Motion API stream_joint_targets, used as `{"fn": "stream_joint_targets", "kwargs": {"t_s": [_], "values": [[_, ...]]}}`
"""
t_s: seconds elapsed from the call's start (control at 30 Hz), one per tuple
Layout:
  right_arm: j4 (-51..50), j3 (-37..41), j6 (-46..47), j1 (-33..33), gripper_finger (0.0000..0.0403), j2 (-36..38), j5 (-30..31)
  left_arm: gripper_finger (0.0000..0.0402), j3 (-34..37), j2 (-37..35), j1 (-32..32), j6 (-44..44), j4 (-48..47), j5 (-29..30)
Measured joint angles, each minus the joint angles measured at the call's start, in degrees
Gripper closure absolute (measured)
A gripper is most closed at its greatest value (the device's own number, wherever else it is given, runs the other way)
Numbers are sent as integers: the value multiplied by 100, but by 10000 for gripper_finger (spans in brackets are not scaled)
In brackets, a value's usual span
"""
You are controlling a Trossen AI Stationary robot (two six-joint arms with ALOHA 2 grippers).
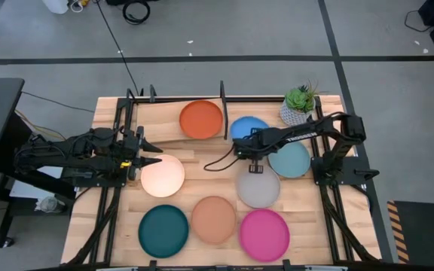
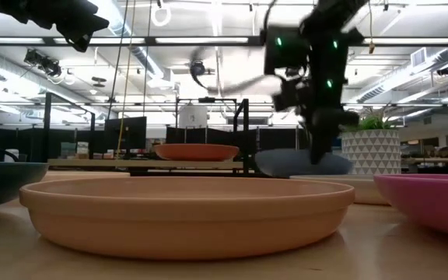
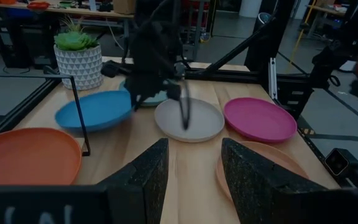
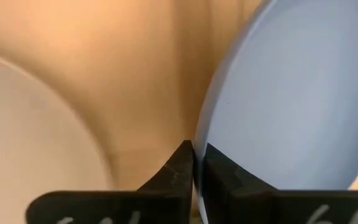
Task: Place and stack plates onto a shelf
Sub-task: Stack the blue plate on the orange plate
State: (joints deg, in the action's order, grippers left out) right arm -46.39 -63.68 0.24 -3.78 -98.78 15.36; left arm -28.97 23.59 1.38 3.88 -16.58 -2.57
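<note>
Right gripper (image 1: 255, 159): reaches in from the right side to the middle of the table; fingers (image 4: 180, 168) clenched to a thin slit on the rim of the blue plate (image 1: 247, 129), at the edge nearest the grey plate (image 1: 258, 188)
Blue plate: lifted off the tabletop just beside the shelf (image 1: 168, 126), at its right end post; its edge is clear of the pale blue plate (image 1: 292, 159)
Orange plate (image 1: 201, 119): the only plate on the shelf, at its right end, close to the blue plate with the post between them
Left gripper (image 1: 151, 157): hangs over the left edge of the cream plate (image 1: 163, 175), in front of the shelf; fingers (image 3: 145, 177) apart with nothing between them
Grey plate: in front of the shelf and to its right, directly under the right arm's wrist
Front row: teal plate (image 1: 163, 230), tan plate (image 1: 213, 219), magenta plate (image 1: 264, 233) side by side, farthest from the shelf
Potted plant (image 1: 300, 105): in a white patterned pot right of the shelf, just behind the right arm and near the blue plate
Black cable (image 1: 215, 162): loops in the air above the wood in front of the shelf, between the cream plate and the right gripper
</note>
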Motion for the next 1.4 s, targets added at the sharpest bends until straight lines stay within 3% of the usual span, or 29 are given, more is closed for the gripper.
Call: {"fn": "stream_joint_targets", "kwargs": {"t_s": [0.27, 0.8, 1.07, 1.4], "values": [[-24, -873, -19, 705, 375, 0, -1356, 246, 0, 1, 0, 29, 1, 2], [111, -1335, -42, 1353, 378, 0, -1395, 246, 0, 0, -1, 42, 63, 2], [585, -1335, -84, 1541, 378, 0, -1539, 246, 0, 0, -1, 36, 217, 2], [1554, -1335, -854, 1745, 378, -1, -1695, 246, 0, 0, -2, -4, 268, 2]]}}
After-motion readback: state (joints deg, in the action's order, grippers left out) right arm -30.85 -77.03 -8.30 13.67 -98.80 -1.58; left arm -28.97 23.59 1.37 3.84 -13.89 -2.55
